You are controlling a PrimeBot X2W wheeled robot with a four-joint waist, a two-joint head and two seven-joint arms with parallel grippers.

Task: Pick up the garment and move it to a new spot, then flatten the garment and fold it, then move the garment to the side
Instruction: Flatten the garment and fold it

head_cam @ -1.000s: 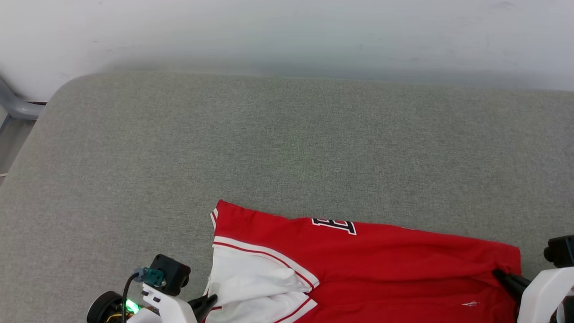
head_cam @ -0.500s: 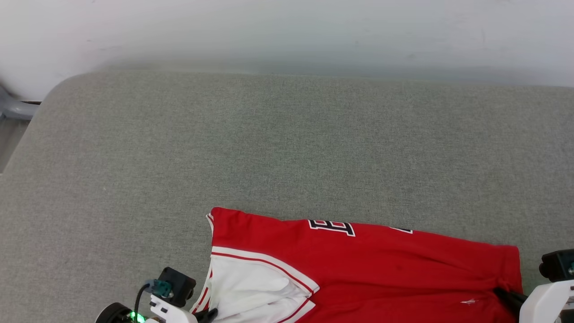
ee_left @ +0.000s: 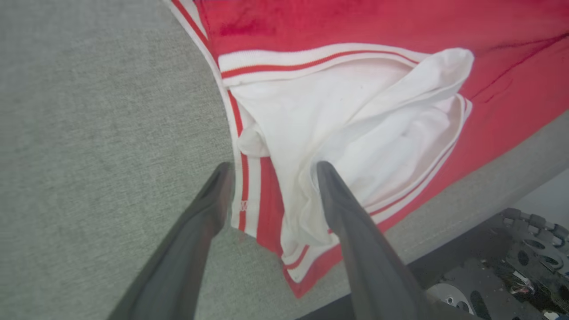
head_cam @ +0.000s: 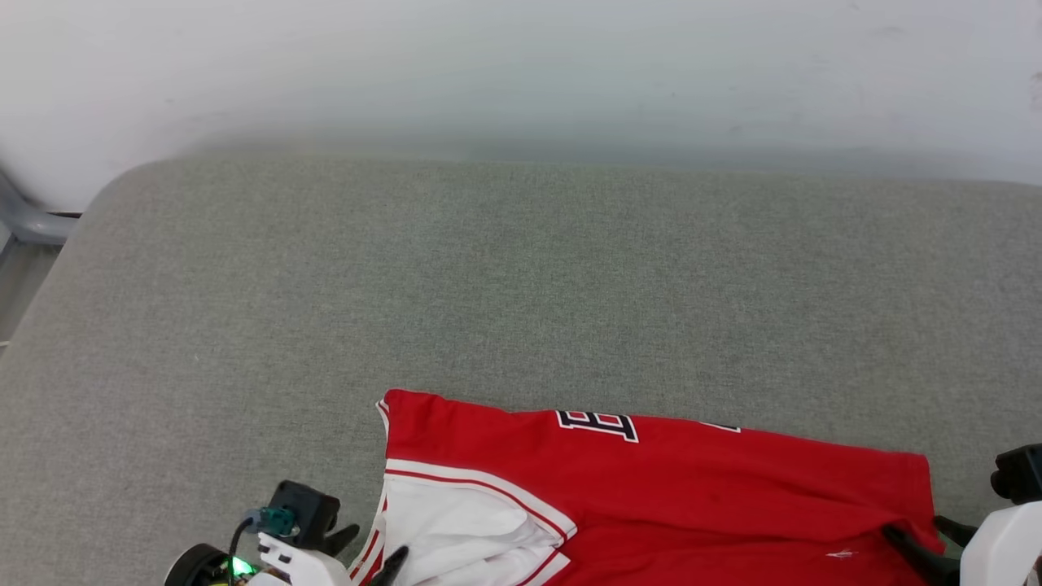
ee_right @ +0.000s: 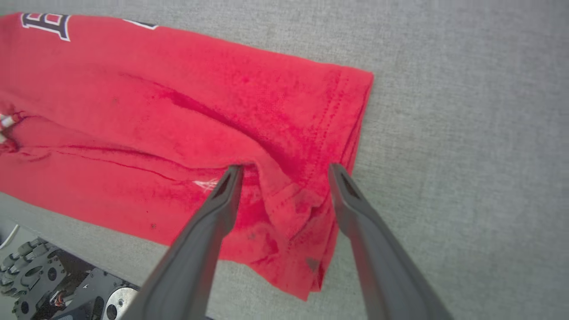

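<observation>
**Left gripper** point(ee_left: 273, 166): the jaws stand wide apart and clamp nothing. The two dark fingers straddle the red-white striped trim point(ee_left: 249, 178) and the lower edge of the rumpled white sleeve point(ee_left: 355, 115), close to the near edge of the grey pad point(head_cam: 488, 285).

**Right gripper** point(ee_right: 285, 168): the jaws are likewise spread and hold nothing. The fingers stand either side of a puckered fold by the stitched hem point(ee_right: 351, 115), also close to the pad's near edge.

**The garment** point(head_cam: 692, 480) lies flat on the pad along its near edge, within the pad's middle and right part. Its sleeve end is toward the pad's left and its hem end toward the pad's right. Black-white lettering point(head_cam: 597, 423) shows on the garment's edge that faces the pad's far side.

**Surroundings:** a pale wall point(head_cam: 488, 65) rises behind the pad's far edge. The dark wheeled base point(ee_right: 44, 275) lies below its near edge.
</observation>
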